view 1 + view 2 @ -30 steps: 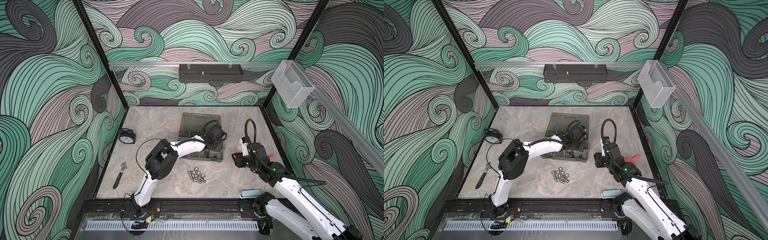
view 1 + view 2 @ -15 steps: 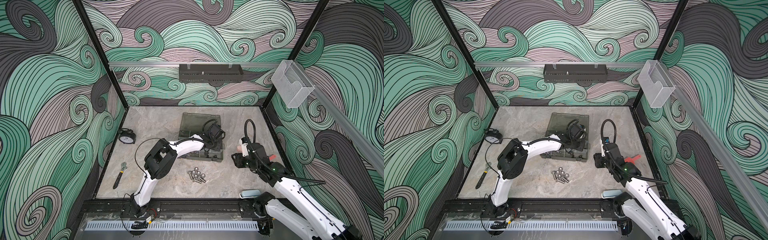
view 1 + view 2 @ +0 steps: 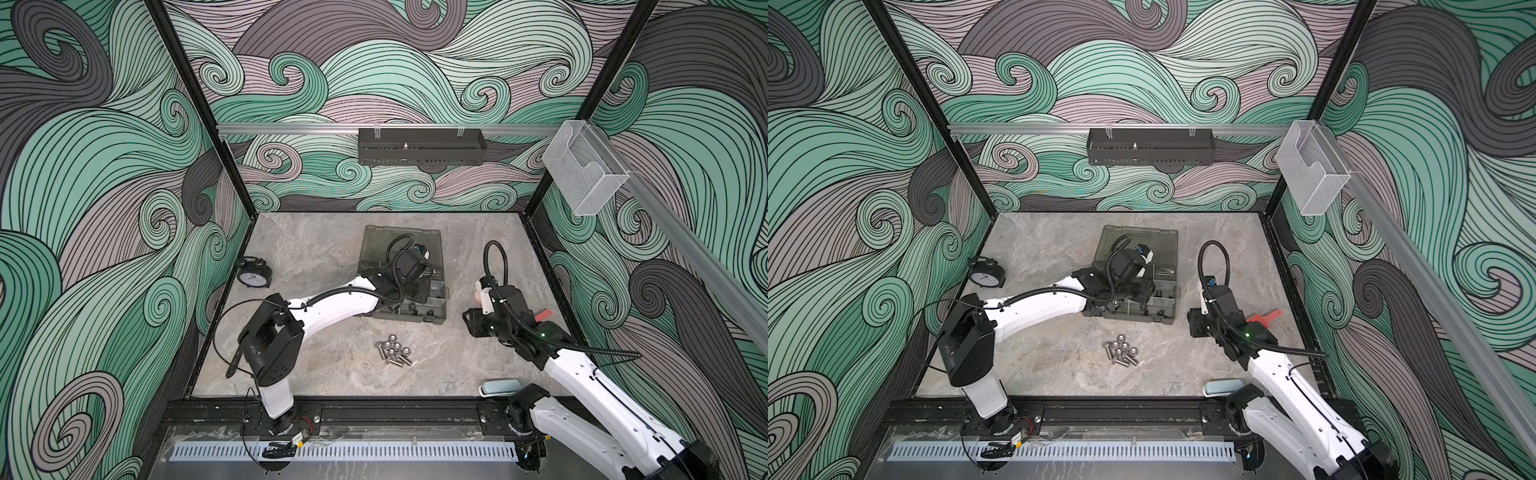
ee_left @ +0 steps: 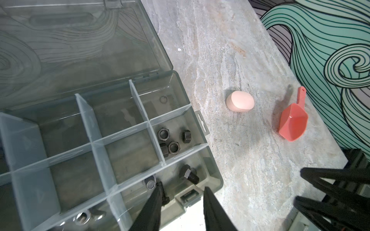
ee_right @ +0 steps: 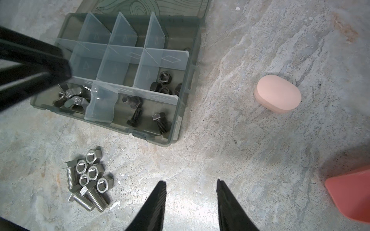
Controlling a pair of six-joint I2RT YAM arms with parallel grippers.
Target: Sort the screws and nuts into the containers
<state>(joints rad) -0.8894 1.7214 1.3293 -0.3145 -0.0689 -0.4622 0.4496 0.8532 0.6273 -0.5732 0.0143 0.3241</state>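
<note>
Hanging over a corner compartment of the organizer case (image 4: pixel 124 158), the left gripper (image 4: pixel 182 186) has spread its jaws and now holds nothing. Black screws (image 4: pixel 189 176) lie on that compartment's floor just beneath it, with black nuts (image 4: pixel 170 140) in the adjoining cell, which suggests a drop just completed. The silver screws and nuts (image 5: pixel 88 180) remain heaped on the table in front of the case, with the right gripper (image 5: pixel 191 181) parted and empty near them.

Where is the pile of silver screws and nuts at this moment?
In both top views the silver pile of screws and nuts lies on the table near the middle, just on the camera's side of the organizer case, not touching it.
</note>
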